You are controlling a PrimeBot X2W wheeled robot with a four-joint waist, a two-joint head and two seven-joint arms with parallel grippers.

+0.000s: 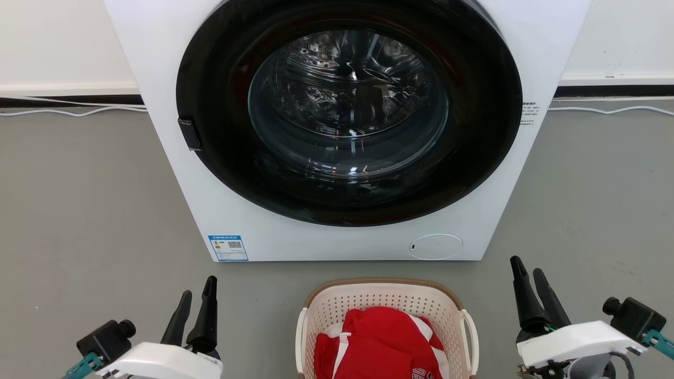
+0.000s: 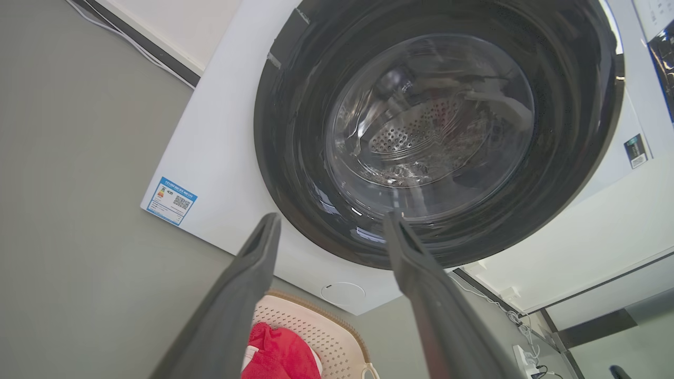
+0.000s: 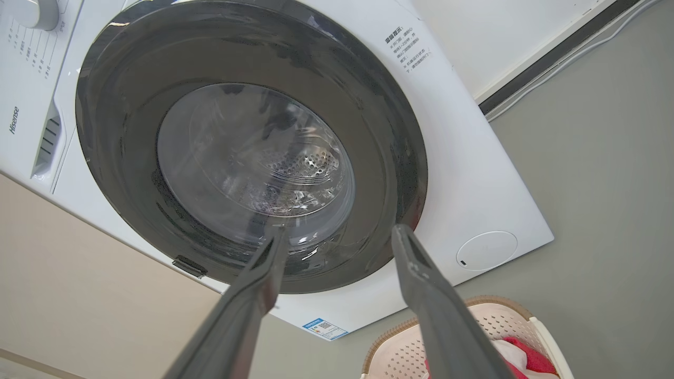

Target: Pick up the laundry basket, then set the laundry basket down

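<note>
**Head view.** The laundry basket [image 1: 384, 301] stands on the grey floor [image 1: 79, 210] at bottom centre, just in front of the white washing machine [image 1: 316, 242] and apart from it. The bottom edge of the frame cuts off the basket's nearer part. A red garment [image 1: 379, 342] with white trim lies inside, and a white loop handle [image 1: 470, 331] shows on each side. The machine's round dark door [image 1: 347, 116] is closed. A blue label [image 1: 228, 248] sits at the lower left of the front panel and a round cover [image 1: 436, 246] at the lower right. The left pincer [image 1: 198, 287] is at lower left and the right pincer [image 1: 526, 266] at lower right. Each is well to its own side of the basket, touching nothing, and aimed towards the machine. A white cable [image 1: 73, 111] runs along the foot of the wall.

**Left wrist view.** The left pincer's two fingers [image 2: 242, 295] are spread, with nothing between them. The door glass and the perforated drum [image 2: 410, 137] lie beyond the tips. The basket's brown rim and the red garment appear low in the frame, between the fingers' bases.

**Right wrist view.** The right pincer's fingers [image 3: 429, 295] are likewise spread and empty, aimed at the lower door edge. The basket sits at lower right on the floor before the machine, partly behind the right-hand finger
</note>
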